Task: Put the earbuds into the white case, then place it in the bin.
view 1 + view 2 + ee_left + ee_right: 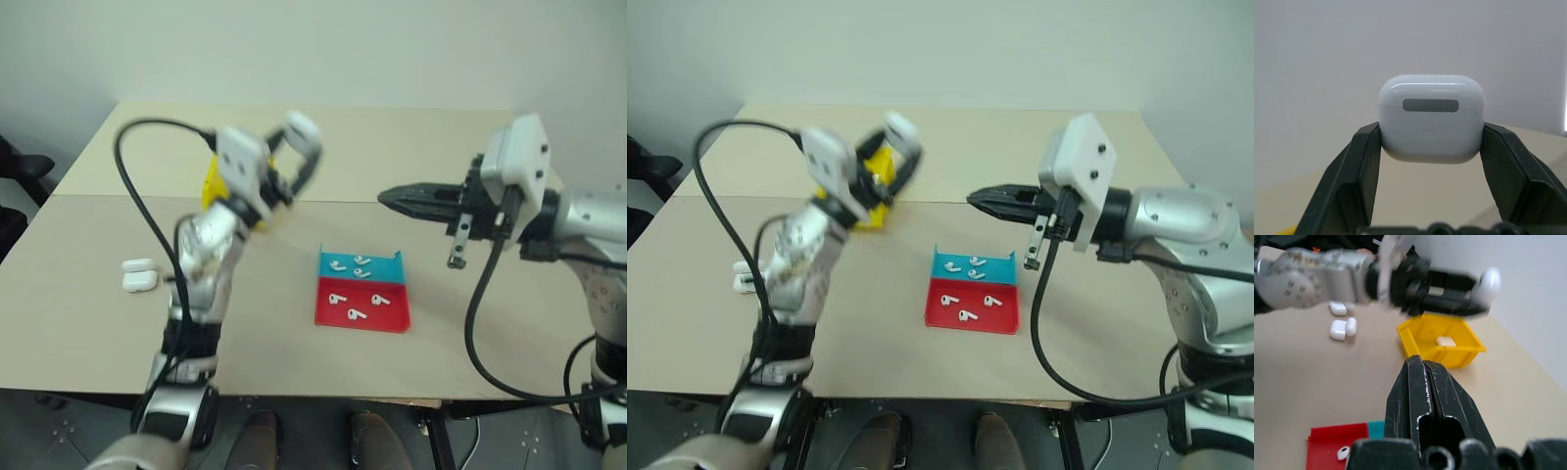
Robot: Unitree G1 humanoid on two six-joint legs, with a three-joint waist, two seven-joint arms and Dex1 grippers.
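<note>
My left gripper [300, 147] is raised off the table and shut on a white case [1431, 117] with its lid closed, gripped by its two sides. The case [303, 126] hangs above and just beside the yellow bin [1422, 339], which the left hand partly hides in the head views. Another white case [1445, 340] lies inside the bin. Several earbuds [356, 314] lie loose on the red-and-teal tray [394, 322] at the table's middle. My right gripper [384, 198] is shut and holds nothing. It points left, in the air above the tray's right side.
Spare white cases [138, 275] lie on the table at the left, near my left arm. Black cables loop off both wrists. The table's front edge runs close below the tray.
</note>
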